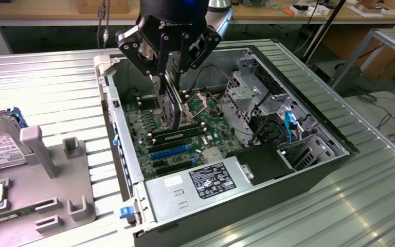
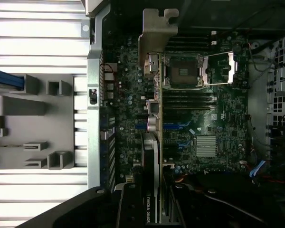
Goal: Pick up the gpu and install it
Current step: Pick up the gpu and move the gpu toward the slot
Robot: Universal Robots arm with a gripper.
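On a ribbed metal bench (image 1: 47,87) an open case (image 1: 321,128) is set, and over its motherboard (image 1: 139,126) the gpu (image 1: 172,108) is clamped in the half-closed gripper (image 1: 172,72), hung directly beneath it, long axis near level, not yet seated.

- Gripper (image 1: 172,85): matte black unit with a broad boxy body that narrows downward into two slim jaws.
- Linkage bars (image 1: 134,49): paired black struts on either flank of the body, joined by small silver pins and screw heads.
- Lettering (image 1: 172,24): white maker's mark printed across the front face, only partly legible.
- Wrist link (image 1: 219,11): rounded black section of the arm directly above the gripper.
- Gripper housing (image 2: 85,211): in the wrist view, smooth black casing with round screw heads set into it.
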